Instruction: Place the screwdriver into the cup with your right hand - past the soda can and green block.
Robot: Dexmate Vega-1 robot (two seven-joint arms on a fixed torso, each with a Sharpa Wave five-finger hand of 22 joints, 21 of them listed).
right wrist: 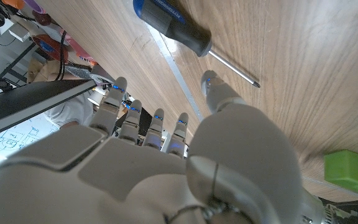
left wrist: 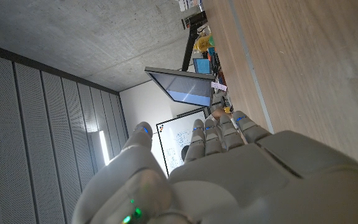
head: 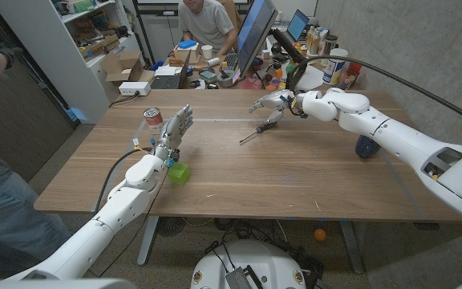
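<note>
Table [head: 295, 177]: wooden top, carrying all task items, with both arms reaching over it; a pale seam line runs across it beyond the hands.

Right arm: white, entering from the near right corner and reaching toward the far middle of the table. Right hand [head: 273, 102]: fingers apart and lightly curled, holding nothing, hovering just over the screwdriver's handle end; whether it touches the tool cannot be told. From the right wrist view the same hand [right wrist: 166, 162] shows its palm side, fingers spread, with the tool lying beyond the fingertips.

Left arm: white, entering from the near left corner. Left hand [head: 172, 132]: standing upright, fingers extended and slightly apart, empty. From the left wrist view the hand [left wrist: 229, 174] shows its palm side, fingers together-ish and straight.

Cup [head: 365, 146]: dark blue, beside the right forearm, on the side toward the robot, partly hidden by the arm.

Soda can [head: 153, 120]: red and silver, upright, just beyond and outside the left hand.

Green block [head: 180, 172]: bright green, just beside the left wrist, on its inner side; also visible in the right wrist view [right wrist: 352, 172].

Screwdriver [head: 261, 127]: black and blue handle, thin metal shaft, lying flat on the table directly under the right fingertips, shaft pointing toward the left hand; seen close in the right wrist view [right wrist: 185, 31].
</note>
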